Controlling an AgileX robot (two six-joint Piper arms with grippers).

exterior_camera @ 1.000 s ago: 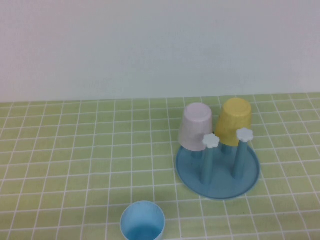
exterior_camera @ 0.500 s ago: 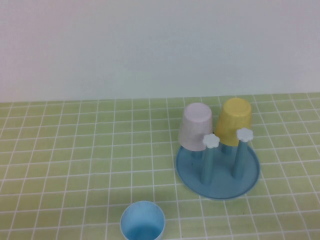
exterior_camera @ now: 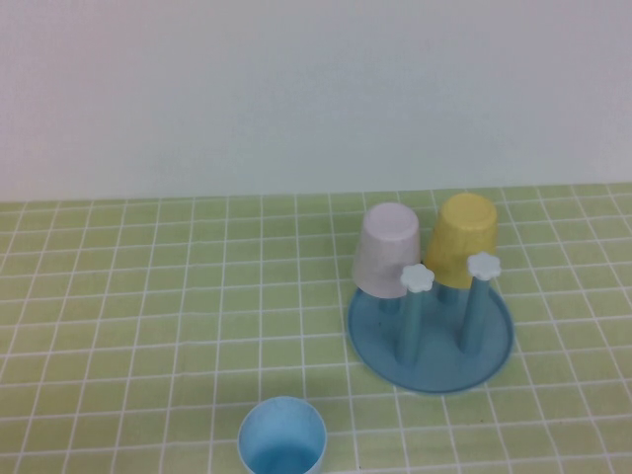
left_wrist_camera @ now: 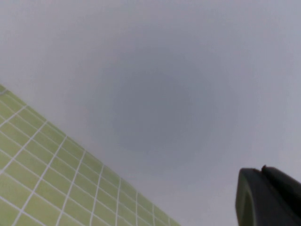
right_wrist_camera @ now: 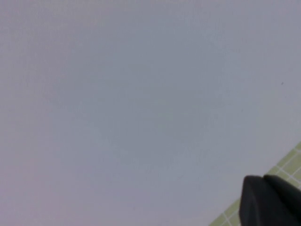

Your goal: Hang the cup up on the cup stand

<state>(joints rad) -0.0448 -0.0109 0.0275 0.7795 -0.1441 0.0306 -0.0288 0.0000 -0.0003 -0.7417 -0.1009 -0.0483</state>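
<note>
Light-blue cup [exterior_camera: 282,437] standing upright on the table [exterior_camera: 148,326], off the cup stand [exterior_camera: 431,341].
Only the wrist views are showing the left gripper [left_wrist_camera: 268,197] and right gripper [right_wrist_camera: 270,201], fingers pressed together, pinching nothing, facing wall, far from cup; the high view alone is showing pink cup [exterior_camera: 387,250] and yellow cup [exterior_camera: 460,240] sitting inverted on pegs.

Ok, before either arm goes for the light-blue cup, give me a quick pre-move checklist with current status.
1. Light-blue cup upright, mouth up, on the table's near edge: ok.
2. Free pegs on the cup stand: ok, the two white-capped near pegs are bare.
3. Pink cup and yellow cup already hung upside down at the back: ok.
4. Left pincer shut, off the cup, up above the table: not ok for grasping.
5. Right pincer shut, likewise away: not ok.
6. Path from cup to stand: ok.
</note>
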